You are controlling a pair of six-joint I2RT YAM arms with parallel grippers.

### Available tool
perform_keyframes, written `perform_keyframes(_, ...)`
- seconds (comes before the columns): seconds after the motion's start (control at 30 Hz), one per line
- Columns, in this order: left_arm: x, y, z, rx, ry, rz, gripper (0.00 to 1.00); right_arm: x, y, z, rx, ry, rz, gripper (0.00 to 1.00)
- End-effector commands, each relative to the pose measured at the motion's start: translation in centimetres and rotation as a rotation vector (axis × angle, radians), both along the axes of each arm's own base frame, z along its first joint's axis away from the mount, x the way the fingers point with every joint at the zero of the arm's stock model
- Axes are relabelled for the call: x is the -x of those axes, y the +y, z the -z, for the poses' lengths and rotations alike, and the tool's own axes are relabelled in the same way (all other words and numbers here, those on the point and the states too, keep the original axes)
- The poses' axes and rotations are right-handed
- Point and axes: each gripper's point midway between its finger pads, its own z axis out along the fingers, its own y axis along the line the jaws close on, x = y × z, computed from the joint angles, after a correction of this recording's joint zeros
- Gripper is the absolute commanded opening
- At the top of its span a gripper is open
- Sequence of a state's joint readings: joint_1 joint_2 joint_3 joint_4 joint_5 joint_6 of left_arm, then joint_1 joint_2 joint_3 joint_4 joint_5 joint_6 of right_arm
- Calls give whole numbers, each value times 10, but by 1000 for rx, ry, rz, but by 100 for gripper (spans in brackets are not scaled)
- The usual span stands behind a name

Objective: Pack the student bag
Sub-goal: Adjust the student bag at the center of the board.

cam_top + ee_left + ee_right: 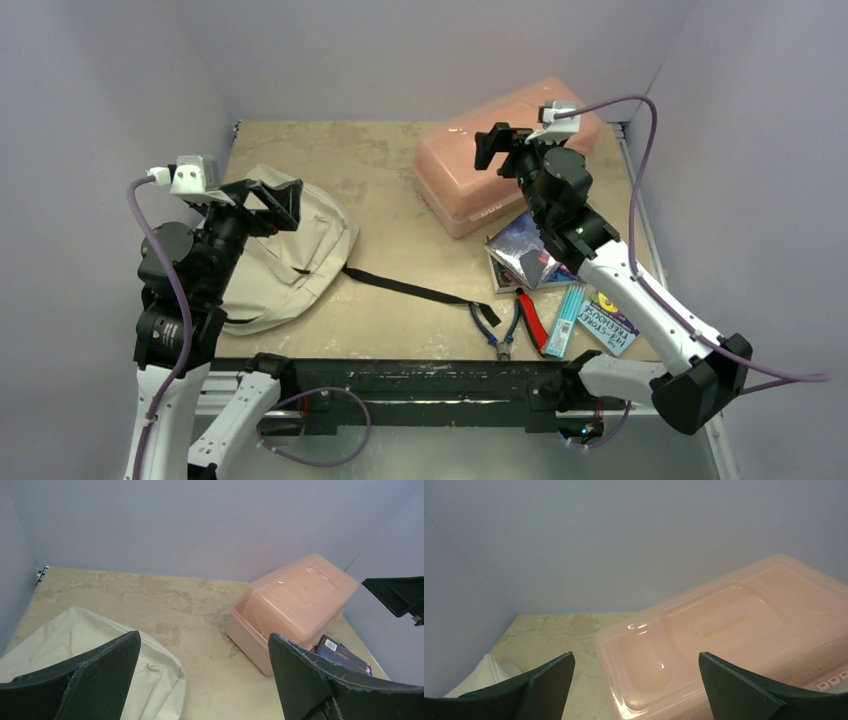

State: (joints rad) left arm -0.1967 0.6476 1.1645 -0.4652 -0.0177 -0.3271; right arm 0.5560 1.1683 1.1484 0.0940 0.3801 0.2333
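The cream-beige student bag [300,255] lies flat at the left of the table, a black strap [420,292] trailing right; it also shows in the left wrist view [75,640]. My left gripper [275,205] hovers above the bag, open and empty, as the left wrist view [205,675] shows. My right gripper [500,148] is raised over the near-left part of the translucent pink plastic box [500,165], open and empty. In the right wrist view the right gripper [636,680] points level toward the back wall, the box lid [734,630] in view.
A shiny book [522,250], blue-handled pliers [497,328], a red-handled tool [533,320], a teal packet [566,320] and a booklet [610,322] lie at the front right. Grey walls enclose the table. The black rail [420,380] runs along the near edge.
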Motion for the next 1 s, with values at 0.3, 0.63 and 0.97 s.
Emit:
perform_keyframes(0.3,7,6,11,-61,49,-13,100,-9,149,48,-67,159,-413,99)
perform_keyframes(0.63,39,41,22,-32,105,-183,100,97,343,142,202,83,-904,99)
perform_keyframes(0.97,71,42,29,44,100,-167,100,118,387,246,-10,561,-687,99)
